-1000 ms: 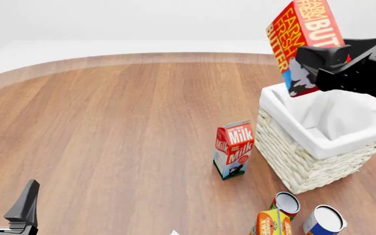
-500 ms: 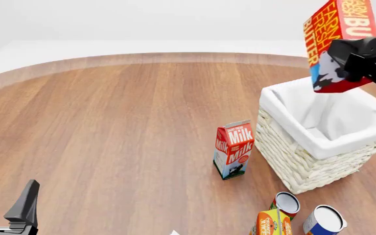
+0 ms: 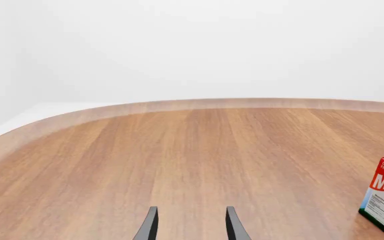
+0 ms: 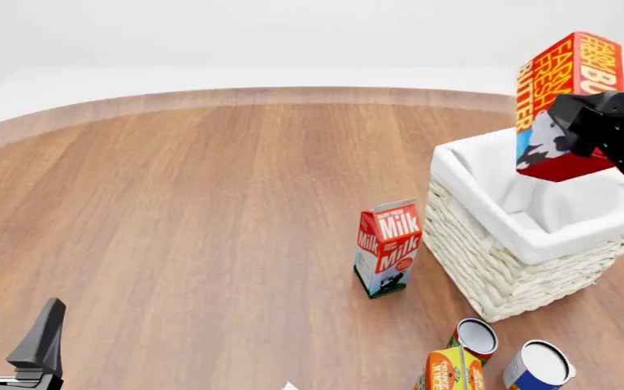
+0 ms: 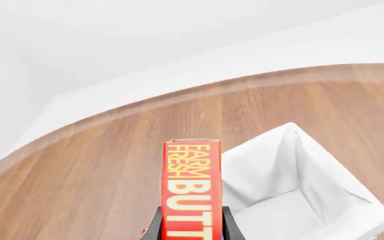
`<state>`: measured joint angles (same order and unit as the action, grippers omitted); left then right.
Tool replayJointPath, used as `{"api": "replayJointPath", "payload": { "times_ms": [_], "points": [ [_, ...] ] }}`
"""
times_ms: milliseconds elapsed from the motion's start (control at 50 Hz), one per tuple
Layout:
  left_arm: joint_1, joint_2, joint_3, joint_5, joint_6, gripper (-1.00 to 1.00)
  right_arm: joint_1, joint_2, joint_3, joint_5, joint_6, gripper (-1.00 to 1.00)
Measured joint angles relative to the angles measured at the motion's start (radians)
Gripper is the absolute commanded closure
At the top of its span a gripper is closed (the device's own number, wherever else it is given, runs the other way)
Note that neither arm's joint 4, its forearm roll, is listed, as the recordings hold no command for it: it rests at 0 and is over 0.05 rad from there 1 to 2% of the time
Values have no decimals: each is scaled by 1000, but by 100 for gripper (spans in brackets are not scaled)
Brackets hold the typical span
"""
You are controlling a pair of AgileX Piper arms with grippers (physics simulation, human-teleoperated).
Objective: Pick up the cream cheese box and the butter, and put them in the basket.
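Your right claw [image 4: 600,134] pinches the butter [image 4: 559,101] above the basket [image 4: 507,268] | release left | cream cheese box unseen, pending | left claw [image 4: 14,333] spread, idle.

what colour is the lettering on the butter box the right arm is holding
Yellow on red-orange, clearest in the right wrist view on the butter box.

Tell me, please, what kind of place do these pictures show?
Probably a simulated tabletop test scene, not a real kitchen: a bare round wooden table against a blank white backdrop, groceries such as a milk carton beside a basket, and a pincer holding the butter.
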<state>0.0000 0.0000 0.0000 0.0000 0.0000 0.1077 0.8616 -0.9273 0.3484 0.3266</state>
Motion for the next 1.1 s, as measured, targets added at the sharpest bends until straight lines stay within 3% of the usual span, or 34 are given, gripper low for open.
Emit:
{"api": "replayJointPath", "payload": {
  "times_ms": [660, 1100],
  "points": [
    [0, 0, 0, 0, 0, -100, -107, 42, 78, -79, 78, 100],
    [0, 0, 0, 0, 0, -100, -119, 142, 134, -189, 94, 100]
  ]
}}
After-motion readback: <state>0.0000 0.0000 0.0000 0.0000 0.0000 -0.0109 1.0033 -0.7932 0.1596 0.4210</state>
